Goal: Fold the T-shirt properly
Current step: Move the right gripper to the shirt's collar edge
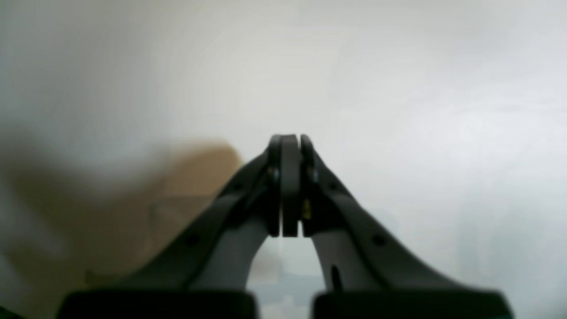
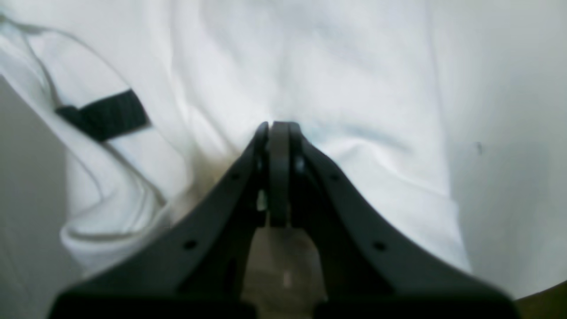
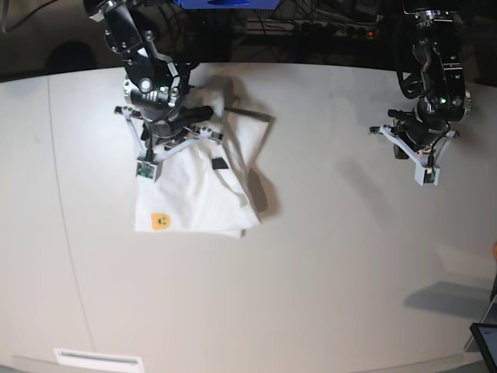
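The T-shirt (image 3: 194, 194) lies folded into a rough rectangle on the left part of the white table, plain side up, with a small orange patch (image 3: 160, 221) near its front left corner and a black tag (image 3: 220, 164) on top. My right gripper (image 3: 172, 134) hangs over the shirt's back edge. In the right wrist view this gripper (image 2: 279, 126) is shut, its tips well above the white fabric (image 2: 336, 79), and the black tag (image 2: 104, 114) lies to its left. My left gripper (image 3: 414, 134) is far to the right over bare table. The left wrist view shows it (image 1: 290, 137) shut on nothing.
The table (image 3: 326, 264) stretches between the two arms. Dark cables and equipment (image 3: 311, 31) run along the back edge. A dark device corner (image 3: 485, 338) shows at the front right. A white label (image 3: 99, 359) sits at the front left edge.
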Controlling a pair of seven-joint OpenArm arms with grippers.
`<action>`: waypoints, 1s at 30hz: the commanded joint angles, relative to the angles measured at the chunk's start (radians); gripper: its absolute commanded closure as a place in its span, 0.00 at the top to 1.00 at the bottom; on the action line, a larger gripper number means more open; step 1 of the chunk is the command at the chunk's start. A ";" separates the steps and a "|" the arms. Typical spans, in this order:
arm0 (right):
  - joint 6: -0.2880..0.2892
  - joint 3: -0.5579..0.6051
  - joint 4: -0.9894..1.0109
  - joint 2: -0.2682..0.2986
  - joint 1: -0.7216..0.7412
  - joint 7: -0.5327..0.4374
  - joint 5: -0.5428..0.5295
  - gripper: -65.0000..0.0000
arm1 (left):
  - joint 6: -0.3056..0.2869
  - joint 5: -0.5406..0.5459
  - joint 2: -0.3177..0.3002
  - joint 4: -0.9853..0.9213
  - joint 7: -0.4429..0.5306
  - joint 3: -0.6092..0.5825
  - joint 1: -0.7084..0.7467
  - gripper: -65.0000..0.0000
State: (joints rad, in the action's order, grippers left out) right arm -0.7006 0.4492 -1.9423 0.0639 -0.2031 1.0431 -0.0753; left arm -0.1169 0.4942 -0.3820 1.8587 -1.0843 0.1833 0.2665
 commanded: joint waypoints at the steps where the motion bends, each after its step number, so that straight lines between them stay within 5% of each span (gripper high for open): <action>1: 0.002 0.003 -0.019 -0.005 -0.006 -0.016 -0.001 0.00 | 0.000 -0.006 -0.016 0.014 0.014 0.008 -0.008 0.00; 23: 0.002 0.356 -0.013 -0.049 -0.048 -0.059 0.002 0.00 | 0.000 -0.006 -0.018 0.014 0.014 0.008 -0.002 0.00; 30: 0.002 0.351 0.044 -0.051 -0.029 -0.083 0.004 0.00 | 0.000 -0.006 -0.016 0.014 0.014 0.008 -0.002 0.00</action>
State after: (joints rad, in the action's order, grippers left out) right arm -0.7006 0.7971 -1.8801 0.0242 -0.2436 0.9829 -0.0784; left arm -0.1207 0.4911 -0.3847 1.8587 -1.0847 0.1833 0.2695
